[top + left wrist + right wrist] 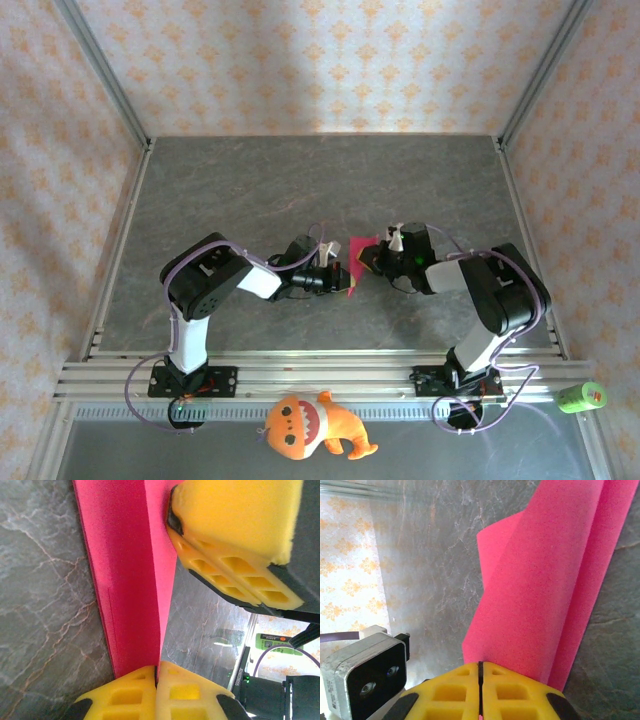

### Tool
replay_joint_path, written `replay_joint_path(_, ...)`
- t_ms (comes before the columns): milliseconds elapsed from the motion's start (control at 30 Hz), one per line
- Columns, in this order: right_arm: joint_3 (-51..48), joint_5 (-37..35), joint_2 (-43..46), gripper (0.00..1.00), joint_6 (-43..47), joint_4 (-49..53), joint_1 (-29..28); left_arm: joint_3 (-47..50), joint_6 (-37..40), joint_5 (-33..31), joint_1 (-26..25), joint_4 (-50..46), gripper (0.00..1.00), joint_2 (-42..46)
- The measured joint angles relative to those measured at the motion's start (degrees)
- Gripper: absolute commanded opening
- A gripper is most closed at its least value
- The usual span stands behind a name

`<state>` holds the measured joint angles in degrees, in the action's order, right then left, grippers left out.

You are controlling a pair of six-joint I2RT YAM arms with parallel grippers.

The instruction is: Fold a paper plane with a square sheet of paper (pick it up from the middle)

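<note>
The square sheet of paper (356, 247) is magenta-pink, folded into a narrow strip and held off the grey table between both arms at mid-table. My left gripper (340, 273) is shut on one end of it; in the left wrist view the yellow fingertips (172, 687) pinch the folded strip (130, 580) at its lower edge. My right gripper (368, 258) is shut on the other end. The right wrist view has the paper (545, 590) rising from the closed right gripper (481, 666), one layer curling open. The right gripper's yellow fingers (235, 540) cover the paper's far end.
An orange plush toy (310, 425) lies in front of the arm bases beyond the aluminium rail (320, 375). A green cylinder (582, 397) lies at the rail's right end. Patterned walls and metal posts enclose the grey table (300, 190).
</note>
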<state>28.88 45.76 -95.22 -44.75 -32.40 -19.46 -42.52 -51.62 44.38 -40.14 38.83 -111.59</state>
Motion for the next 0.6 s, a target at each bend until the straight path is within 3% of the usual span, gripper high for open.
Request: replay_joint_path(600,1.25,0.96,-3.04,0.08,1.09,-0.22,0.42,0.00,0.00,-0.02,0.02,0.00,0.00,-0.04)
